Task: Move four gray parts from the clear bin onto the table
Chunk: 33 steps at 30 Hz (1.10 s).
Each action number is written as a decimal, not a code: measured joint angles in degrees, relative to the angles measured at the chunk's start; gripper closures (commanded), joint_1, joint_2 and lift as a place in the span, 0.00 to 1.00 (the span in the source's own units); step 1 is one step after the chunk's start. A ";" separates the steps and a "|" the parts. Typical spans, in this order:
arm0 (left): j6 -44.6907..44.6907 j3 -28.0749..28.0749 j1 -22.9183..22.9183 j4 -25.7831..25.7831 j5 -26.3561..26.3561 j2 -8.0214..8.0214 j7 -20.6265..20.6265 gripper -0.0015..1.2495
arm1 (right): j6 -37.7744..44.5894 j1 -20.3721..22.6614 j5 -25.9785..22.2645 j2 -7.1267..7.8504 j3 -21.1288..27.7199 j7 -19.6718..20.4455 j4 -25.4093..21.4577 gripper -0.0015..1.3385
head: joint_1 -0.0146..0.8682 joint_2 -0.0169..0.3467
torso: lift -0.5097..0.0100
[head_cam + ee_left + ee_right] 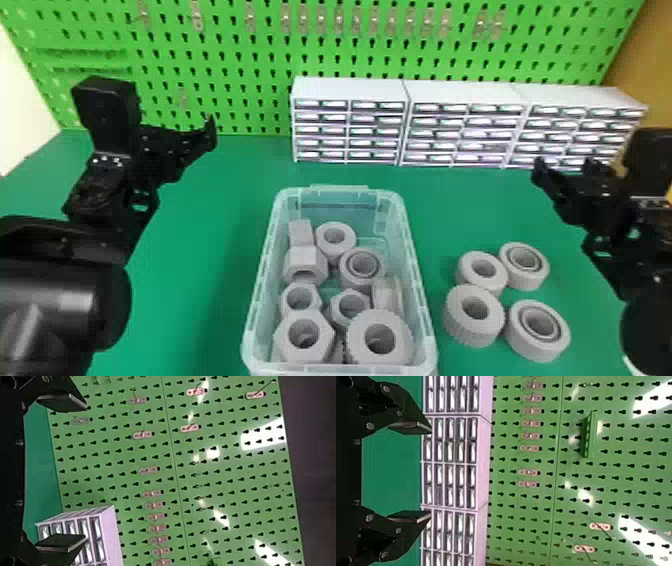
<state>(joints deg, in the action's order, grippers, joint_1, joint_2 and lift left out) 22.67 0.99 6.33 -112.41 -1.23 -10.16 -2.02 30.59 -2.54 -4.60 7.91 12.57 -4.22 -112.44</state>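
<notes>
While 4 gray pts [470, 334] sit on tbl. [200, 300], clear bin [345, 199] holds other pts [303, 256].

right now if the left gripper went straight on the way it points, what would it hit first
Probably the green pegboard ahead of the left gripper; the way there looks free, though depth is hard to judge.

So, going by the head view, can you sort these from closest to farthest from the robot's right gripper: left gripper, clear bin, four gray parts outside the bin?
1. Four gray parts, on the right.
2. Clear bin, around the middle.
3. Left gripper, over on the left.
</notes>
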 measured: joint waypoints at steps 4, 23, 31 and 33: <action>0.00 0.03 0.00 0.00 0.00 0.00 0.00 0.10 | 0.00 0.06 -0.10 0.03 0.00 0.00 -0.05 0.38 | 0.79 0.12 | 0.89; 0.00 0.13 0.04 0.00 -0.06 -0.03 0.00 0.10 | 0.48 0.08 -0.32 0.45 -0.09 0.00 -0.11 0.38 | 0.79 0.12 | 0.89; 0.00 0.25 0.13 0.00 -0.09 -0.08 0.00 0.10 | 0.49 0.00 -0.43 0.56 -0.15 0.00 -0.24 0.38 | 0.79 0.12 | 0.89; 0.00 0.26 0.14 0.00 -0.09 -0.11 0.00 0.10 | 0.51 0.01 -0.46 0.59 -0.17 0.00 -0.24 0.38 | 0.79 0.12 | 0.89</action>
<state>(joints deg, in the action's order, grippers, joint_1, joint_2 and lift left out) 22.67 1.24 6.47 -112.41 -1.32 -10.27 -2.02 31.10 -2.53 -5.07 8.50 12.40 -4.22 -112.68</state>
